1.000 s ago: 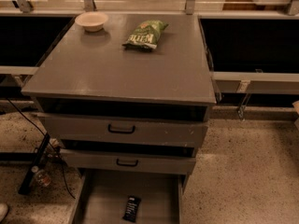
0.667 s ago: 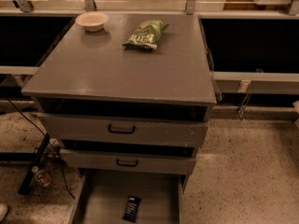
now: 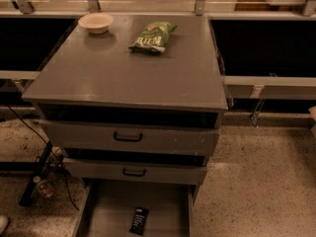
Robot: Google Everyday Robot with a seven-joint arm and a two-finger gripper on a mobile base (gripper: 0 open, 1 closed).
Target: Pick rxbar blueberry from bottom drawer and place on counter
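The rxbar blueberry [image 3: 139, 220], a small dark bar with pale lettering, lies flat on the floor of the bottom drawer [image 3: 108, 211], which is pulled out at the frame's lower edge. Above it spreads the grey counter [image 3: 133, 73], the top of the drawer cabinet. The gripper is not in view in the camera view.
A green chip bag [image 3: 153, 36] and a pale bowl [image 3: 96, 22] sit at the back of the counter. Two upper drawers with black handles [image 3: 128, 137] stand slightly open. Cables and a dark object [image 3: 35, 180] lie on the speckled floor at left. Dark openings flank the cabinet.
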